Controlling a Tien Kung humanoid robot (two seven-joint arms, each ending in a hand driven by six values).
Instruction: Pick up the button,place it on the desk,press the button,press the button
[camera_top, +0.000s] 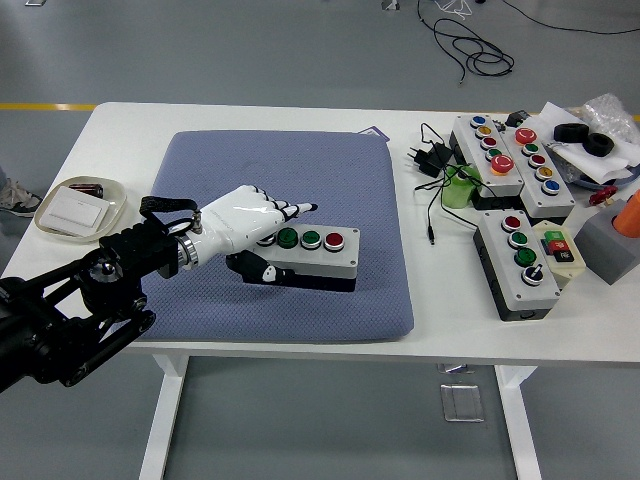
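On blue pad (330, 165), near front edge, button box (312, 256) now lies flat w/ green, green, red caps up; left hand (243, 222) rests over its left end, fingers (292, 209) stretched out, thumb tucked under at box side, grip seemingly loose; placing looks about done, pressing up next; needs hand clear, then one fingertip down on a cap.
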